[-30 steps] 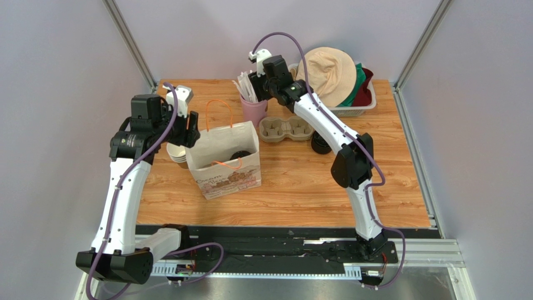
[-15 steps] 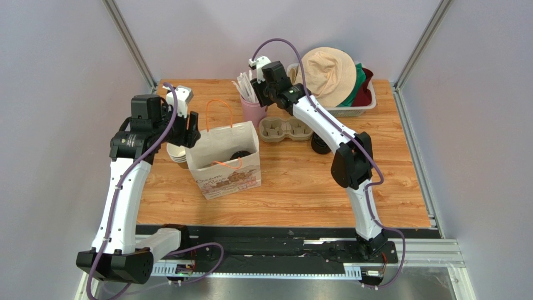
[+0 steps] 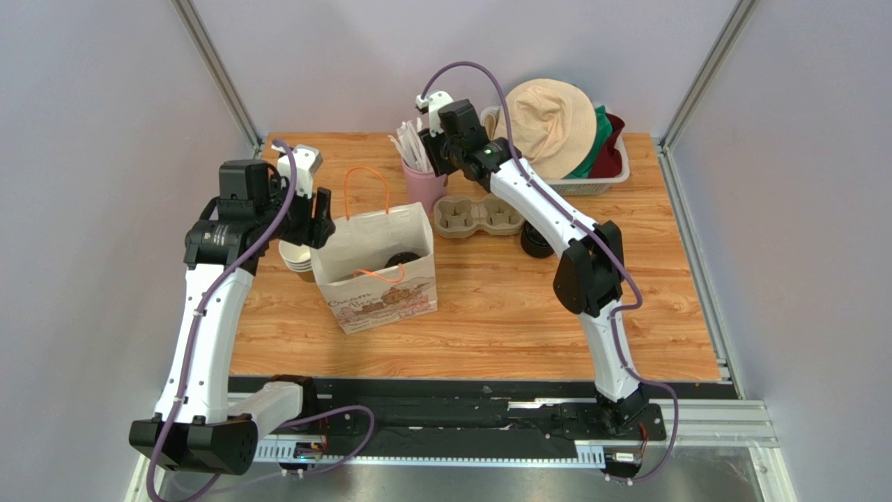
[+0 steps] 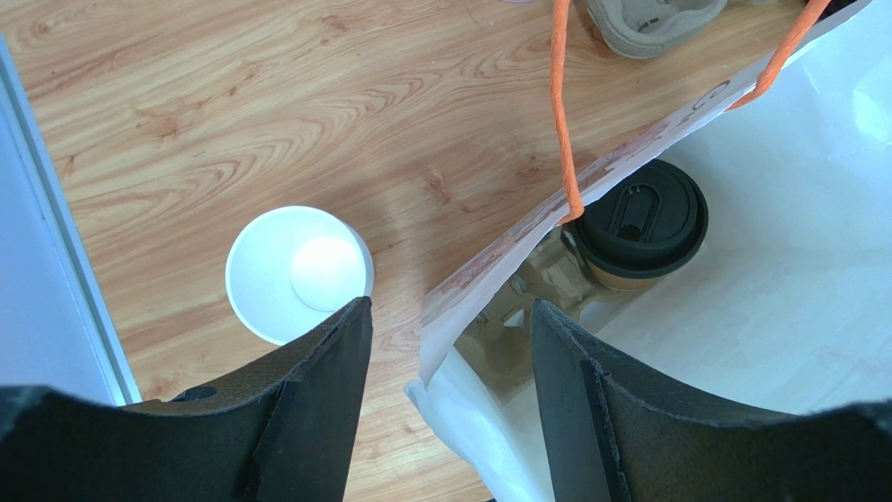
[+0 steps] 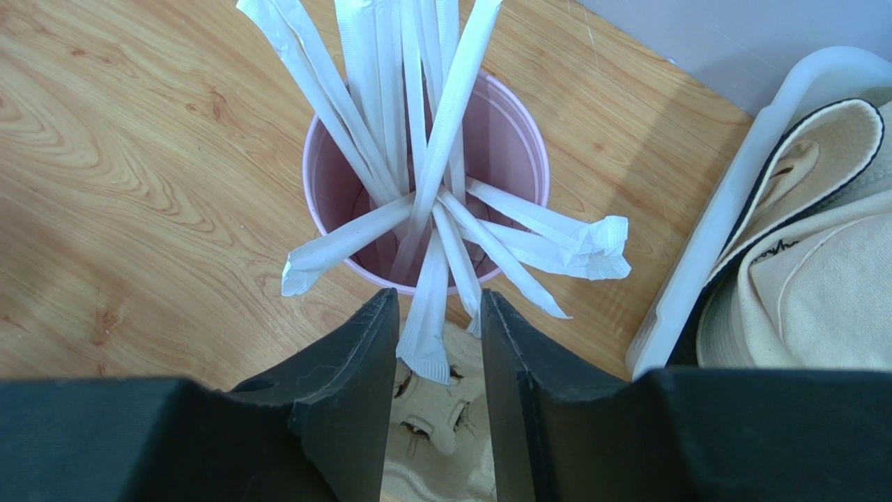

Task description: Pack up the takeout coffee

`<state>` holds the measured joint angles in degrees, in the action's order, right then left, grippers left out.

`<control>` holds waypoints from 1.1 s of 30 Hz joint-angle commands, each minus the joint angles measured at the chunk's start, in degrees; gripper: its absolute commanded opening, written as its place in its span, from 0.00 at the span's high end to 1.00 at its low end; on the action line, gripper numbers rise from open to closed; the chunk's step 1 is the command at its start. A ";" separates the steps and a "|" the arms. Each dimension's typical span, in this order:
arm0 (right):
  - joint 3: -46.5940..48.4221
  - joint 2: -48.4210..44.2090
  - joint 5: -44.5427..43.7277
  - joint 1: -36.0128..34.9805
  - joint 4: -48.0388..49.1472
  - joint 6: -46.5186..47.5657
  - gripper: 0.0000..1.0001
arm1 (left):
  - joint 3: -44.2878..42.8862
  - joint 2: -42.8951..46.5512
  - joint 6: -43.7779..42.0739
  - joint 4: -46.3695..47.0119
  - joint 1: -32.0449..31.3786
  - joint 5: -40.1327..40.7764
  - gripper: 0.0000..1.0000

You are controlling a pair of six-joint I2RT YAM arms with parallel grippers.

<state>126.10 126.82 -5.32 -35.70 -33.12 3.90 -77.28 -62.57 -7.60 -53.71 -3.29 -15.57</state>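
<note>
My left gripper [image 4: 448, 314] has its fingers apart, astride the paper bag [image 4: 796, 272] rim, clamping nothing. The lidded coffee cup [image 4: 641, 223] sits inside the bag, at two o'clock. My right gripper [image 5: 440, 303] flanks a wrapped straw [image 5: 424, 345]; I cannot tell whether it is gripped.

Brown lettering runs across the front of the white paper bag [image 3: 382, 300], set over a printed picture, but from overhead only the word "Cream" can be made out. A short line of dark script sits on the inside of the beige hat [image 5: 806, 282] in the white bin [image 5: 722, 230], and it is illegible. Raised marks on the black lid [image 4: 641, 214] of the takeout coffee [image 4: 618, 277] inside the bag cannot be deciphered either. Nothing else in view can actually be read.
</note>
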 commanded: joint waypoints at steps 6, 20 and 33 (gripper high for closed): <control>3.62 0.79 1.10 0.11 1.05 -0.21 0.79 | 0.37 1.30 0.83 2.03 1.00 -1.57 0.34; 7.31 -7.90 1.28 0.02 -4.40 1.19 0.95 | 0.99 1.75 1.00 2.30 1.80 -2.71 0.34; 5.55 -24.78 1.11 -2.08 -12.91 4.09 0.98 | 0.37 2.80 1.88 2.56 2.94 -1.57 0.34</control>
<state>129.80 107.09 -4.12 -35.90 -41.87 5.30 -76.40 -61.25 -6.81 -53.08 -1.06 -17.45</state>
